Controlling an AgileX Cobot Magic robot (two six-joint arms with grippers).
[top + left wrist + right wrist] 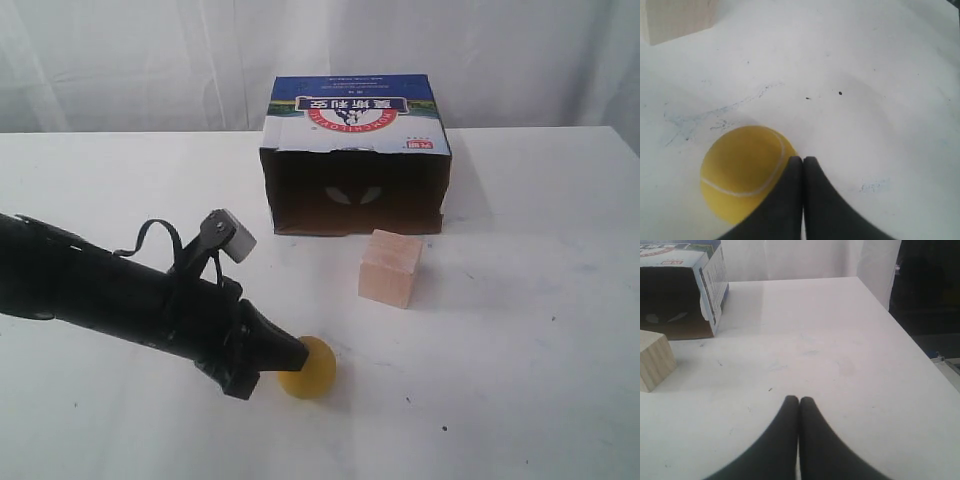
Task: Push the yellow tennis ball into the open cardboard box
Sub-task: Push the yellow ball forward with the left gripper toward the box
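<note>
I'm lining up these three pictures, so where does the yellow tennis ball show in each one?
Exterior view: the yellow tennis ball lies low, near the middle, against the tip of the left gripper.
Left wrist view: large and close, partly behind the shut jaws.
Right wrist view: not in it.
Shared landmark: the pink block, seen in all three views.

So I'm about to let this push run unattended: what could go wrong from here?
The shut left tool sits off-centre at the yellow tennis ball, so the ball may squirt sideways rather than roll toward the open cardboard box. The pink block stands near the line from ball to box; a drifting ball could hit it and stop or deflect.
</note>
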